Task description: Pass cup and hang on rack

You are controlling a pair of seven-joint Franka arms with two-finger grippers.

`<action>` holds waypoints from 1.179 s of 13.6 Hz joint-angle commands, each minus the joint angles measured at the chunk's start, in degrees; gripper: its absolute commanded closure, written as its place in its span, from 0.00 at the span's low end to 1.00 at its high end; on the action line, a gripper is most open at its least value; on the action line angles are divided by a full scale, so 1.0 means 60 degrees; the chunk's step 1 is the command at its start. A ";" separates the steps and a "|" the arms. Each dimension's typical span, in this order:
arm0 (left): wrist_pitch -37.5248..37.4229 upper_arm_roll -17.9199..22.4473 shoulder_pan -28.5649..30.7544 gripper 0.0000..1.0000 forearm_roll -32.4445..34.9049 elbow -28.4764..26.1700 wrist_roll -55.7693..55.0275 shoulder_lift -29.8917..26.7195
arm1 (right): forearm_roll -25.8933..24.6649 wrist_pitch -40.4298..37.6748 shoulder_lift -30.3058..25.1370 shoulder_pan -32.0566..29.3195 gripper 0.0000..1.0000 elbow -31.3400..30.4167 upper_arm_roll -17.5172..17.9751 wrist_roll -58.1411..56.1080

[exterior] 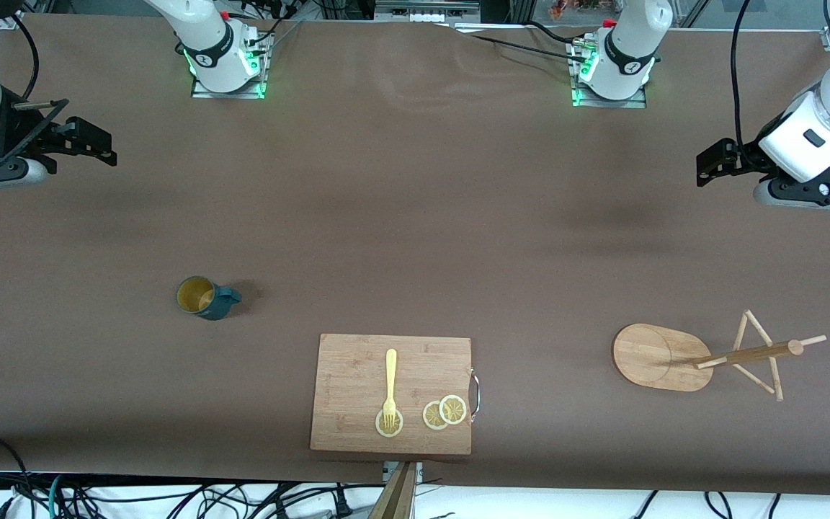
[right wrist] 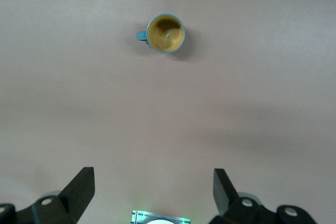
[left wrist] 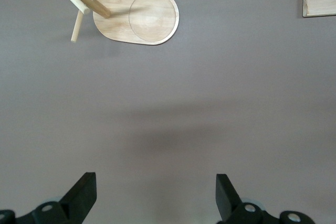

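The dark teal cup (exterior: 202, 298) stands upright on the brown table toward the right arm's end, yellowish inside, handle toward the table's middle. It also shows in the right wrist view (right wrist: 166, 33). The wooden rack (exterior: 658, 356) stands toward the left arm's end, with its post and pegs over an oval base. Its base shows in the left wrist view (left wrist: 139, 17). My right gripper (exterior: 98, 144) is open and empty, up over the table's edge at its own end, apart from the cup; its jaws (right wrist: 152, 195) stand wide. My left gripper (exterior: 710, 164) is open and empty over bare table; its jaws (left wrist: 156, 198) stand wide.
A bamboo cutting board (exterior: 357, 360) lies near the front edge between cup and rack, with a yellow fork (exterior: 390, 382) and lemon slices (exterior: 445, 412) on it. Both arm bases stand along the table's back edge. Cables hang past the front edge.
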 commanded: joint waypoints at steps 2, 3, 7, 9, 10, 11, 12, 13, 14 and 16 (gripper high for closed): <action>-0.0166 -0.0027 0.0010 0.00 0.0106 0.0196 0.0172 0.0066 | -0.0306 0.0084 0.0005 -0.0204 0.00 0.0116 0.0180 0.0067; -0.0166 -0.0027 0.0010 0.00 0.0120 0.0196 0.0172 0.0051 | -0.0291 0.0070 0.0034 -0.0204 0.00 0.0204 0.0180 0.0066; -0.0181 0.0002 0.0025 0.00 0.0135 0.0196 0.0187 0.0051 | -0.0453 0.0070 0.0035 -0.0189 0.00 0.0263 0.0194 0.0067; -0.0166 0.0002 0.0025 0.00 0.0135 0.0196 0.0187 0.0066 | -0.0496 0.0055 -0.0009 -0.0189 0.00 0.0263 0.0209 0.0066; -0.0166 -0.0027 0.0010 0.00 0.0135 0.0196 0.0172 0.0066 | -0.0496 -0.0003 -0.0009 -0.0175 0.00 0.0263 0.0224 0.0095; -0.0166 -0.0027 0.0010 0.00 0.0135 0.0196 0.0201 0.0066 | -0.0496 -0.0047 -0.0038 -0.0175 0.00 0.0263 0.0238 0.0125; -0.0166 -0.0013 0.0024 0.00 0.0149 0.0196 0.0274 0.0066 | -0.0496 -0.0077 -0.0053 -0.0175 0.00 0.0263 0.0224 0.0081; -0.0166 0.0060 0.0025 0.00 0.0164 0.0196 0.0304 0.0066 | -0.0511 -0.0077 -0.0053 -0.0160 0.00 0.0263 0.0238 0.0067; -0.0166 0.0075 0.0039 0.00 0.0164 0.0196 0.0333 0.0066 | -0.0511 -0.0120 -0.0068 -0.0160 0.00 0.0263 0.0253 0.0081; -0.0181 0.0003 0.0025 0.00 0.0193 0.0196 0.0333 0.0066 | -0.0467 -0.0268 -0.0053 -0.0174 0.00 0.0249 0.0238 0.0066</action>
